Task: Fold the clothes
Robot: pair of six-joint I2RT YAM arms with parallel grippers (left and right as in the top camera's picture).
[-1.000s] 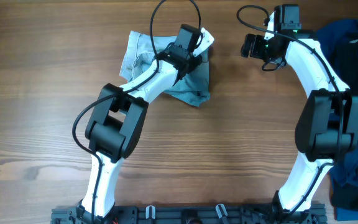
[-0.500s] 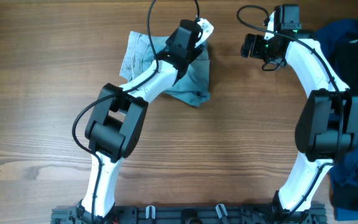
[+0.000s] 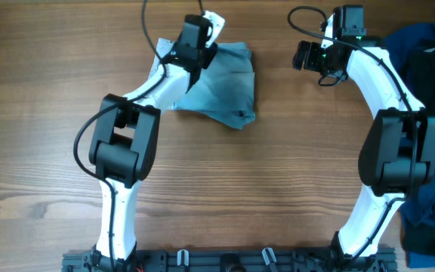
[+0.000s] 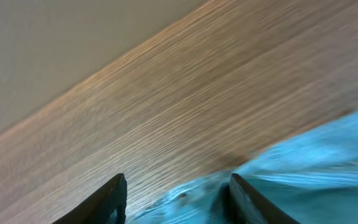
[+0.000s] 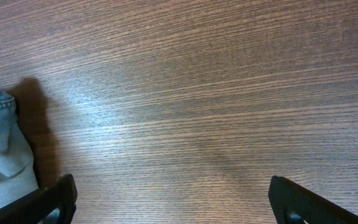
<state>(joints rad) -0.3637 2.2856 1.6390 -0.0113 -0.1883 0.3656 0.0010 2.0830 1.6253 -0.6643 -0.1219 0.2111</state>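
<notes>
The left gripper (image 4: pixel 178 196), jaws apart over the jeans (image 3: pixel 225 87), should move to the jeans' left edge; right gripper (image 5: pixel 169 199) jaws apart.

Light blue jeans (image 3: pixel 221 87) bunched on wooden table (image 3: pixel 51 151), upper centre. Left gripper (image 3: pixel 197 38) over jeans' upper left edge; jaws part open. Right gripper (image 3: pixel 306 56) well apart, above bare wood. Dark blue garment (image 3: pixel 429 121) at right edge.
</notes>
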